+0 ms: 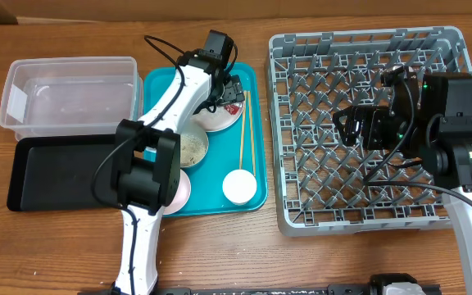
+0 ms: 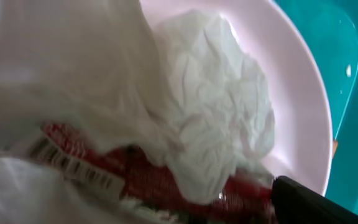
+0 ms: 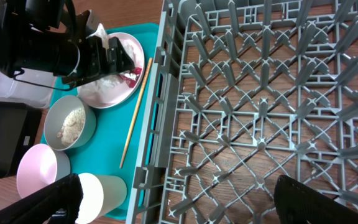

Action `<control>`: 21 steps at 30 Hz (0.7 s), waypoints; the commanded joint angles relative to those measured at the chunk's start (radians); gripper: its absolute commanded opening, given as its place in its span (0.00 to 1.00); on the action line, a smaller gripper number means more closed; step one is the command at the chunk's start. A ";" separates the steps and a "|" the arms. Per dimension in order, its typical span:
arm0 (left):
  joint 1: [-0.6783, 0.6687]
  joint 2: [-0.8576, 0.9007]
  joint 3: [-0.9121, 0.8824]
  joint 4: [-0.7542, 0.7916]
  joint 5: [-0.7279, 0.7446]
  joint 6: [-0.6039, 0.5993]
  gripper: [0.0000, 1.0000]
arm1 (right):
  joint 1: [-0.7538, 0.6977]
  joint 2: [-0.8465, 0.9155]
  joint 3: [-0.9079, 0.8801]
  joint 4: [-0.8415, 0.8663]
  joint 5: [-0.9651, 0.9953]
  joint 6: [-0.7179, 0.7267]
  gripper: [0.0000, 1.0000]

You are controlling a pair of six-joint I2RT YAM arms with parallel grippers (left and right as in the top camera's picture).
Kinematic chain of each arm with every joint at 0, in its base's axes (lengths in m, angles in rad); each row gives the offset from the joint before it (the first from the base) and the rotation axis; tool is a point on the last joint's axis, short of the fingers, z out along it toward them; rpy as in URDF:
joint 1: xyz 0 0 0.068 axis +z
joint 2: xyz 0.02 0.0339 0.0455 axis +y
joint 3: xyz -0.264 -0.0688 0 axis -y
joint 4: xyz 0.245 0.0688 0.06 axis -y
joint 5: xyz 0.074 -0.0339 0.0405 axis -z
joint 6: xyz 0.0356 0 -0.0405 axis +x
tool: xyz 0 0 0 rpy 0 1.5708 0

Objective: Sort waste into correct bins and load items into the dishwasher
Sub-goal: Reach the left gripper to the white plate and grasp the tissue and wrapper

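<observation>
Over the far end of the teal tray, our left arm reaches out from the near table edge. It stretches long across the tray, with the wrist bent down so the left claw points at the pale plate. We see its jaws spread wide, closed on nothing.

From the left wrist camera, a crumpled white napkin lies on the plate and fills the space just ahead of the claw. The red-and-white wrapper is tucked under its near edge. One black fingertip sits by the wrapper's end; we cannot tell whether it touches.

Nearer on the tray stands the grey-green bowl holding rice scraps. Nearer again is the pink bowl, partly under the arm. The white cup stands at the near right corner, and the chopsticks lie along the tray's right side. Left of the tray, the clear tub sits far and the black tray near.

Our right arm comes in from the near right and hovers over the dish rack. The right claw points left with its jaws fully apart and empty above the pegs.
</observation>
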 commanded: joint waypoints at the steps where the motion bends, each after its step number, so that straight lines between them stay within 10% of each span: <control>1: 0.006 0.016 0.022 0.024 -0.031 -0.022 0.98 | 0.006 0.000 0.029 0.002 -0.002 0.003 1.00; 11: 0.008 0.022 0.022 0.065 -0.084 -0.093 0.95 | 0.006 0.004 0.029 0.002 0.002 0.003 1.00; 21: 0.008 0.089 0.022 0.055 -0.085 -0.107 0.60 | 0.006 0.022 0.029 0.000 0.002 0.003 1.00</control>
